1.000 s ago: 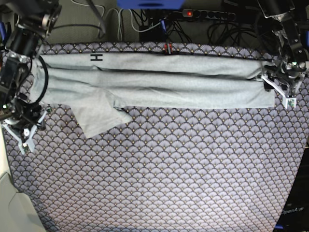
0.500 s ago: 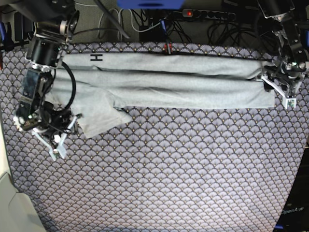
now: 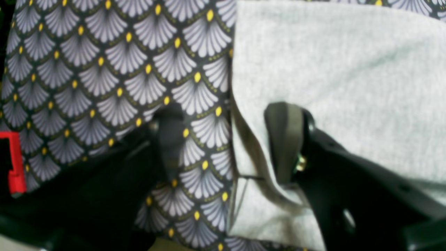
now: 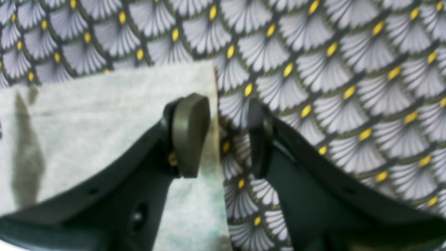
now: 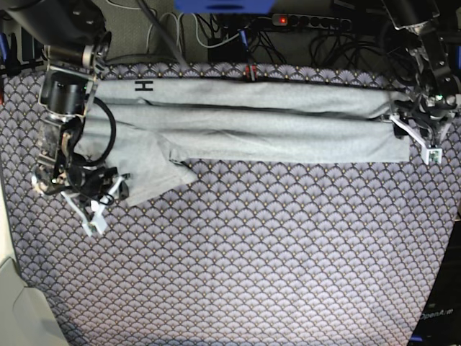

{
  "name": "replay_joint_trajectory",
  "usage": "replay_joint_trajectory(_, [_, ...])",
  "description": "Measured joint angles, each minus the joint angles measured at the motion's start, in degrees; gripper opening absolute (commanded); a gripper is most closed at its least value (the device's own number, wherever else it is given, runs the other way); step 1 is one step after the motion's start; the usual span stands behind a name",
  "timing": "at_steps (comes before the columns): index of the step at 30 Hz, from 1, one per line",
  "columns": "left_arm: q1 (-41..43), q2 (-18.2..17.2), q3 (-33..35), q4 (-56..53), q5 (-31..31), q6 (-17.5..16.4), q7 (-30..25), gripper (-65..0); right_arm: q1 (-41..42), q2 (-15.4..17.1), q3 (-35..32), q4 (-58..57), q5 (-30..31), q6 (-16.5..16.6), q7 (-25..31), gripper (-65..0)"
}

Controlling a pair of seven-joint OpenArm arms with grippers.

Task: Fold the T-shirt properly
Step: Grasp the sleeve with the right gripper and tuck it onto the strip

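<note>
Both arms' fingers (image 3: 284, 139) stand spread at the shirt (image 5: 288, 137). Its sleeve (image 5: 155, 173) juts below the folded strip; probably next, the right arm pinches and tucks it.

- Work surface: a fan-patterned cloth (image 5: 259, 259), purple-grey with dark outlines and yellow dots, spreads beneath my jaws.
- Rear: a dark background, with pale looping cables (image 5: 164, 23) behind the cloth's far edge.
- Upper centre: a blue object (image 5: 225, 6), cut off by my base view's top border.
- Beside it: a small red light (image 5: 283, 20).
- Lower left: a pale, curved object (image 5: 18, 310) at the cloth's side.
</note>
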Motion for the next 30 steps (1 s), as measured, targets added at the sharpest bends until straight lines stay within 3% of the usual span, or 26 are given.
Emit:
replay_joint_trajectory(14, [-1.95,0.72,0.07,-0.35,0.63,0.0,0.0,-28.2,-1.09,-1.46,-0.52,-0.22,0.74,0.0,2.69,-42.4])
replay_joint_trajectory(16, [-1.81,0.72,0.07,-0.35,0.66,0.02,-0.02,-28.2,-1.57,-1.27,-1.86,0.07,0.72,-0.24,3.02,-46.1])
replay_joint_trajectory(21, [-1.84,0.74,0.07,-0.35,0.63,0.02,0.11,-28.3,-2.32,-1.11,-4.26,0.2,1.22,-0.37,3.93,-65.0])
replay_joint_trajectory(27, [-1.84,0.74,0.07,-0.35,0.63,0.0,0.11,-28.3,-2.34,-0.83,-4.83,0.44,1.66,-0.33,3.82,-65.0])
replay_joint_trajectory(30, [-1.68,0.74,0.07,-0.33,0.63,0.02,0.09,-28.3,-3.67,-0.5,-4.96,4.22,0.87,-0.17,1.18,-65.0])
